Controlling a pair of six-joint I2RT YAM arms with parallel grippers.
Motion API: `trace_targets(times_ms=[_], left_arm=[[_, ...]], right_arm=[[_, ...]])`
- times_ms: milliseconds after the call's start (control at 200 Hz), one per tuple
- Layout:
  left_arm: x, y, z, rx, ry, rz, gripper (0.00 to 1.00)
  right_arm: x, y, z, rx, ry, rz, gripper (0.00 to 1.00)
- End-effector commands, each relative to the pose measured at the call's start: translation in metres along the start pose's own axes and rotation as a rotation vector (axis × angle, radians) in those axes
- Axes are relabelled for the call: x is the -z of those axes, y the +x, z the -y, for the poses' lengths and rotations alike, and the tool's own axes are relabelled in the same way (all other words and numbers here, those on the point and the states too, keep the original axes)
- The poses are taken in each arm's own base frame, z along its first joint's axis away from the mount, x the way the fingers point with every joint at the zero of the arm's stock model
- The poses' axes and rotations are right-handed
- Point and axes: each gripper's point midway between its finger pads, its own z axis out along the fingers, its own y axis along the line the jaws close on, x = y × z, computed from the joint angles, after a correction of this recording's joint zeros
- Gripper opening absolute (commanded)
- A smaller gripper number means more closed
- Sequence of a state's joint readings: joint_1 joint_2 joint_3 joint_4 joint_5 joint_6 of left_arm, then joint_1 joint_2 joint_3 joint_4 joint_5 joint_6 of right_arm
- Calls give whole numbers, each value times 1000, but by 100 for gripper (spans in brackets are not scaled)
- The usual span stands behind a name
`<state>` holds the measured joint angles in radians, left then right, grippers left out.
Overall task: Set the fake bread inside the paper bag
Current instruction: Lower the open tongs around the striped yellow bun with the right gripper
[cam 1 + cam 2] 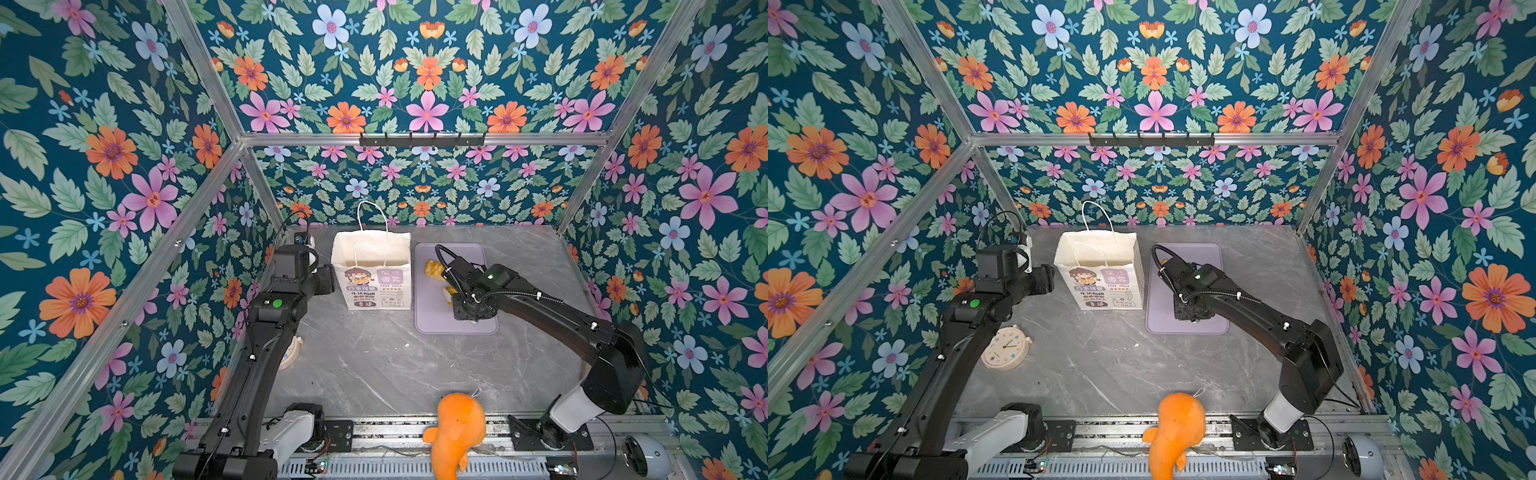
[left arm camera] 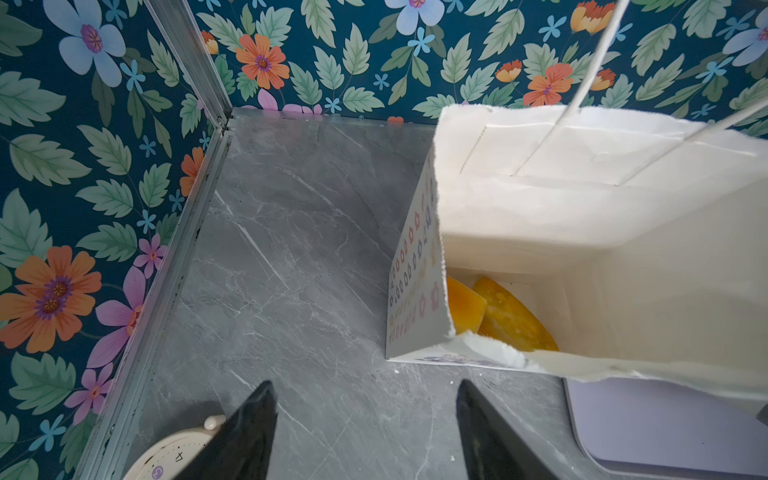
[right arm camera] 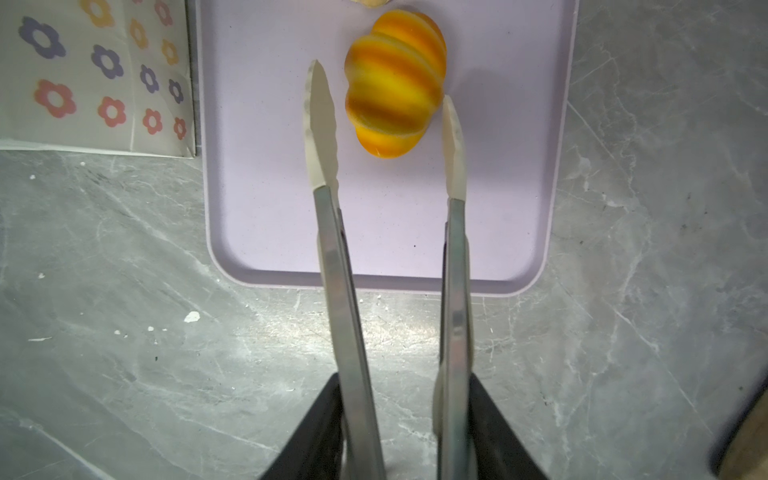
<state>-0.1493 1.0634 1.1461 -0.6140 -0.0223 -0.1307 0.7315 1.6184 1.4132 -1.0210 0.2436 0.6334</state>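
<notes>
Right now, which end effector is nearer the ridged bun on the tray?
Right. The right end effector holds tongs flanking the ridged bun; the left end effector hangs open on the paper bag's left side.

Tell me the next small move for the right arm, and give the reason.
Probably squeeze the right claw so the tongs close on the ridged bun. The tong tips stand open on either side of the bun, which lies on the purple tray, and nothing seems to block the pinch.
</notes>
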Motion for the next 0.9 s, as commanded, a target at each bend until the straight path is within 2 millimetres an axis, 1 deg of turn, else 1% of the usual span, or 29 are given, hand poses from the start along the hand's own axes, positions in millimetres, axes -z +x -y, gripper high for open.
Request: trace_targets(times_ms=[0,50,140,150,165,250,390,680,895], left_arm=[[1,-3,1,-5,6,10,69],[2,-2,0,-7,2,9,69],[2,-2,0,-11,0,10,69],[2,-2,0,-12,0,10,69],[3,-2,0,-13,0,10,69],[3,-2,1,-15,7,9,70],[3,-2,2,-17,13,4,70],[4,-1,2,-20,14,3,70],[5,0,2,-20,15,2,69]], right_arm=[[-2,-3,7,-8,55,11,44],[-5,-3,5,-7,56,6,44],[-2,-6,2,-9,42,13,44],[-10,-4,0,-2,55,-5,44],[-13,-4,-1,1,59,-11,44],[-14,-7,-3,12,58,-10,47],[-18,-8,-7,22,57,-14,46],[-26,-12,-8,35,77,-16,46],[-34,-14,-4,40,119,-13,46]])
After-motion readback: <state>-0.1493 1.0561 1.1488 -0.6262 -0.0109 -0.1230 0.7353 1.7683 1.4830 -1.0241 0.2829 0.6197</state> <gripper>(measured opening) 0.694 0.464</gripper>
